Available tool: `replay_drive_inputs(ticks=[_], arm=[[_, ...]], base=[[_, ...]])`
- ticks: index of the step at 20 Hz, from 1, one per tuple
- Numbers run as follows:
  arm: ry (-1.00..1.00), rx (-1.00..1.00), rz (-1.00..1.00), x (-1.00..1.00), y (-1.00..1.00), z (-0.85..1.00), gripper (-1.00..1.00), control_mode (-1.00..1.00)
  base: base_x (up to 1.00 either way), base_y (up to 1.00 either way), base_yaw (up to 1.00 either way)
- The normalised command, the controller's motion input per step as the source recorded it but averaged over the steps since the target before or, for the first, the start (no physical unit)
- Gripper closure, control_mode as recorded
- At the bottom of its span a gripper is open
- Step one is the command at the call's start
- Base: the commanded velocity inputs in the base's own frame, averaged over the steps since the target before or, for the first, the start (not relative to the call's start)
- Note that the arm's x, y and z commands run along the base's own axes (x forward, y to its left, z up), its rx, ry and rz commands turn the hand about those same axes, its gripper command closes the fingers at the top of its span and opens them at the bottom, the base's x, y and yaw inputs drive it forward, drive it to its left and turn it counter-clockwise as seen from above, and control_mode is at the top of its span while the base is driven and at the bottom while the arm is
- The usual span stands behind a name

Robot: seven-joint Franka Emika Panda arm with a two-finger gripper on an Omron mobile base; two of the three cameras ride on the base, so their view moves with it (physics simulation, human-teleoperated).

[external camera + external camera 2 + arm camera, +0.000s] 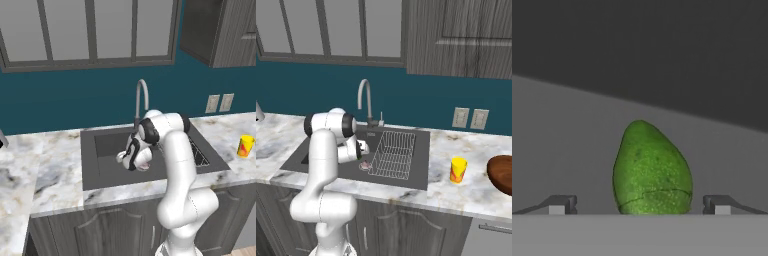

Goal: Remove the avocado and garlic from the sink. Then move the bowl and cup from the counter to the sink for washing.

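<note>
Your claw [640,205] is down inside the large dark-grey rectangular sink [105,172], and its two dark fingertips [562,204] stand spread wide, released, with nothing clamped between them. In the hand view the small glossy green avocado [652,170] lies on the sink floor right in the gap between those tips, centred, its narrower end pointing away from the hand. You can see bare grey floor on either side of the fruit, so neither tip touches it.

From the base views the white arm bends over the front edge of the marble desk [50,170] and its wrist hides the fruit. Just beside the wrist in the right base view you can pick out the small pale pinkish garlic bulb [364,165], on the sink floor next to the wire rack [393,155]. The curved steel faucet [366,102] rises behind the basin.

On the desk to the right of the sink stands the small bright-yellow cup with a red mark [458,170], upright, and further right lies the wide reddish-brown bowl [502,172], cut by the picture's edge.
</note>
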Motion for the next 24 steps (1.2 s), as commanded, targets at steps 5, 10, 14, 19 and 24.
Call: replay_drive_inputs(ticks=[5,10,14,19,24], arm=[[0.0,0.0,0.0,0.15,-0.02,-0.15,-1.0,-1.0],[0.0,0.0,0.0,0.19,-0.02,-0.08,-1.0,-1.0],[0.0,0.0,0.0,0.16,-0.04,-0.07,-1.0,-1.0],[0.01,0.0,0.0,0.09,-0.08,-0.11,1.0,-1.0],[0.06,0.0,0.0,0.03,-0.06,-0.11,1.0,-1.0]], base=[[0.0,0.0,0.0],[0.0,0.0,0.0],[0.0,0.0,0.0],[0.0,0.0,0.0],[0.0,0.0,0.0]])
